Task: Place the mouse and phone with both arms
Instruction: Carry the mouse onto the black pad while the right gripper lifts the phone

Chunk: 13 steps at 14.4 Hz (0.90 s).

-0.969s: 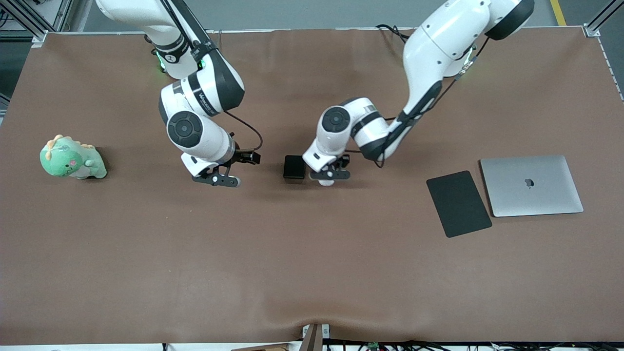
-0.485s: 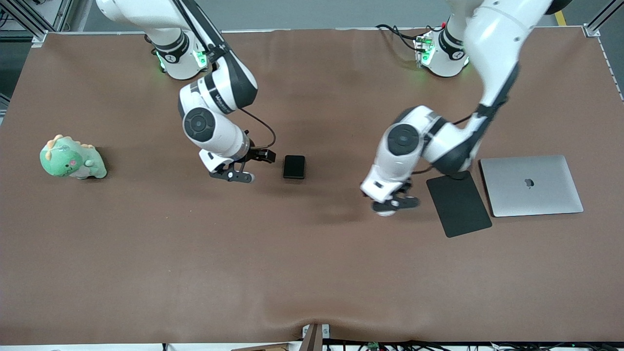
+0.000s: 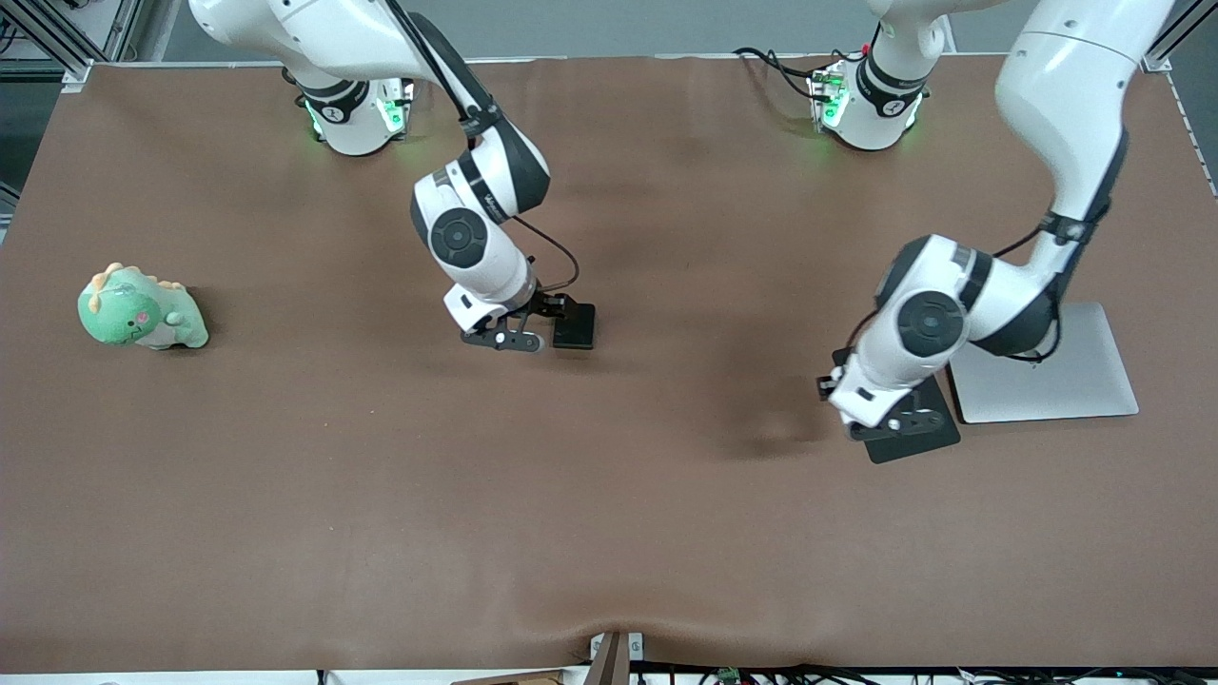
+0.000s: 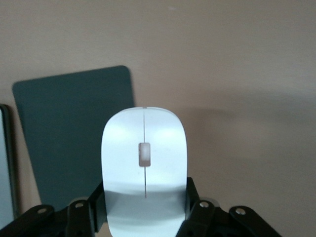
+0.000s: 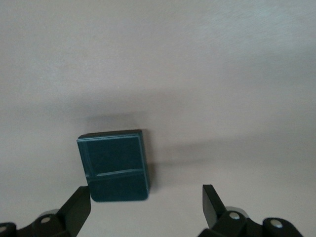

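Where writing is concerned, the front view offers only small lettering on the black band of the right arm's forearm, too small to read; the laptop's lid logo is covered by the left arm. The right tool sits low at the phone, which lies flat on the brown counter near its middle, well clear of every edge. The left tool hangs over the black mouse pad, which lies beside the laptop toward the left arm's end of the counter. A green plush toy sits toward the right arm's end. Against the frames a second ago, the left arm has travelled from beside the phone to the pad, and the right arm has closed in on the phone; the phone, pad, laptop and toy have not shifted.

Left wrist view: the left tool is clamped on the white mouse, its fingers pressed against both flanks at the rear. The mouse is held over bare counter at the pad's edge.

Right wrist view: the right tool has its fingers spread wide apart. The phone lies on the counter just ahead of them, off toward one finger and not centred in the gap.
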Available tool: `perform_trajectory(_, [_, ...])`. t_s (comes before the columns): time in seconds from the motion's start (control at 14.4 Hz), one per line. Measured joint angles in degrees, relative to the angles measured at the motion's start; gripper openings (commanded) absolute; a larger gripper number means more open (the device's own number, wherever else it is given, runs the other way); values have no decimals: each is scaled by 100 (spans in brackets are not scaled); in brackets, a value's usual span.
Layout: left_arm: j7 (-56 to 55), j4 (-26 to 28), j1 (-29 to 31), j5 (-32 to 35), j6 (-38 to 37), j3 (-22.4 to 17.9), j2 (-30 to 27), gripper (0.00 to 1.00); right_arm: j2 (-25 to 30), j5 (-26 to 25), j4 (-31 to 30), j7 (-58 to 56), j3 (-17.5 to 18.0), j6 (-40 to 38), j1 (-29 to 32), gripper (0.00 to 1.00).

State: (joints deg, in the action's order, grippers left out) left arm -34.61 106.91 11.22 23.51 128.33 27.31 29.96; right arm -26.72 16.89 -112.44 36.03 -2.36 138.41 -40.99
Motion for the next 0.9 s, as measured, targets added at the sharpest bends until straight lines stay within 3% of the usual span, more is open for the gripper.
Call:
perform_trajectory(0.28, [574, 465, 761, 0, 924, -5, 188, 0, -263, 0, 9, 220, -1, 478, -187, 100])
perform_trajectory(0.9, [590, 552, 867, 195, 1133, -14, 475, 4, -781, 0, 264, 669, 0, 897, -433, 100])
